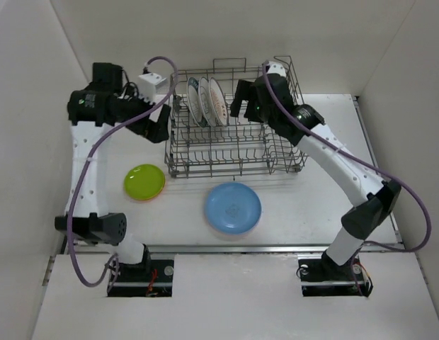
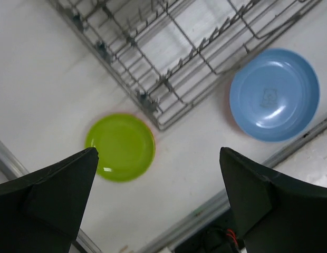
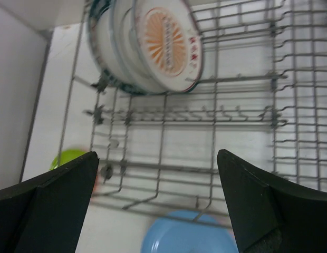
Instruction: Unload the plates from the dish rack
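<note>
- Table (image 1: 304,212): white, walled in on the left, right and far sides. Open surface lies across the lower half of the top view, in front of the rack.
- Dish rack (image 1: 234,166): grey wire basket, upper centre of the top view. Tall sides, rows of upright tines. Most rows stand bare.
- Right gripper (image 1: 242,106): fingers spread wide, holding nothing. It hangs over the rack's interior, just right of the standing plates; its own view (image 3: 158,153) looks down onto tines.
- Left gripper (image 1: 158,126): also spread wide and holding nothing. It sits beside the rack's left wall, outside it; its own view (image 2: 158,152) shows the green and blue plates on the table below.
- Blue plate (image 1: 234,207): lies flat on the table, near the rack's front wall, lower centre.
- Three white plates (image 1: 205,100): on edge in the rack's far-left corner, packed close. The front one (image 3: 166,45) has an orange sunburst face.
- Green plate (image 1: 144,181): flat on the table, centre-left, just off the rack's front-left corner. A thin orange edge shows beneath it.
</note>
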`<state>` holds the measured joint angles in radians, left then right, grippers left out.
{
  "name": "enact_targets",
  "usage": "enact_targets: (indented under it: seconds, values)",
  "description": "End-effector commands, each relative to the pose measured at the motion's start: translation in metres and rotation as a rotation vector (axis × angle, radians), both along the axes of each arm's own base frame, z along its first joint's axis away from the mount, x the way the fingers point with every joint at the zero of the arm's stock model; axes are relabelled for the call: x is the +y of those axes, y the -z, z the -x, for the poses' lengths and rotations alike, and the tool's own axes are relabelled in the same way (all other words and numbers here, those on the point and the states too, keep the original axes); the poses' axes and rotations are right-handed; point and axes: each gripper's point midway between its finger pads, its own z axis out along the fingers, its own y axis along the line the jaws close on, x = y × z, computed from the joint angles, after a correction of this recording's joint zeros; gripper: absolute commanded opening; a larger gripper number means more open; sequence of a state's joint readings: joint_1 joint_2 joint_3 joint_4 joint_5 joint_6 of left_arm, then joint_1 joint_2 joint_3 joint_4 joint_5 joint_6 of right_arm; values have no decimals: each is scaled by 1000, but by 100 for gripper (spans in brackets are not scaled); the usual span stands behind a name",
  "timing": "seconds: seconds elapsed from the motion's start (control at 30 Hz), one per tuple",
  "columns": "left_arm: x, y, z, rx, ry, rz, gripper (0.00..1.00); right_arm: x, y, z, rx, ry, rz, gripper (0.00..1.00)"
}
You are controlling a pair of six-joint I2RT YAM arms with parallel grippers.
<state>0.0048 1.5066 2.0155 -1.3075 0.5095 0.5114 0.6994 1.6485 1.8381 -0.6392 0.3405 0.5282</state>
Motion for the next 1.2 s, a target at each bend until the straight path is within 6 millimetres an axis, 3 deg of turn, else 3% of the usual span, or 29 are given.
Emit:
enact_targets:
  seconds: [0.0, 0.03, 0.07, 0.1, 0.13, 0.17, 0.2, 0.23, 0.3, 0.37, 0.5, 0.57, 0.6, 0.73, 0.9, 1.0, 1.1, 1.17]
  values:
    - [-24, 4, -56, -43, -51, -48, 100, -33, -35, -42, -84, 111, -72, 100]
    - [-29, 3, -71, -53, -76, -39, 100, -48, -43, -56, -114, 169, -78, 100]
    - [-37, -13, -92, -109, -132, 18, 100, -75, -43, -76, -130, 240, -64, 100]
    - [-42, 1, -116, -83, -157, 37, 100, -89, -44, -85, -145, 278, -46, 100]
    - [-49, 1, -129, -94, -171, 54, 100, -102, -44, -95, -155, 321, -42, 100]
    - [-60, -12, -147, -156, -171, 90, 100, -124, -50, -106, -174, 381, -22, 100]
    - [-64, -9, -159, -163, -198, 102, 100, -129, -39, -116, -160, 392, 2, 100]
    - [-59, 9, -179, -153, -241, 73, 100, -137, -37, -123, -162, 408, 28, 100]
    - [-72, 10, -200, -215, -253, 49, 100, -144, -31, -139, -169, 420, 55, 100]
    - [-69, 26, -221, -235, -343, -4, 100, -143, -25, -147, -176, 402, 104, 100]
    - [-70, 34, -257, -321, -420, -32, 100, -139, -8, -164, -181, 397, 136, 100]
    - [-68, 49, -269, -327, -458, -72, 100, -147, -4, -166, -178, 446, 159, 100]
    - [-65, 48, -275, -341, -486, -75, 100, -151, 2, -168, -171, 471, 175, 100]
    - [-70, 52, -284, -375, -503, -116, 95, -166, -5, -164, -186, 543, 206, 100]
    - [-70, 56, -288, -370, -486, -99, 90, -168, -12, -160, -195, 541, 209, 100]
    - [-61, 50, -289, -349, -476, -43, 90, -168, -6, -154, -179, 534, 207, 100]
    - [-64, 58, -289, -324, -466, -34, 82, -164, -1, -151, -170, 523, 213, 100]
    - [-66, 75, -288, -278, -440, -30, 74, -163, 3, -151, -162, 513, 216, 100]
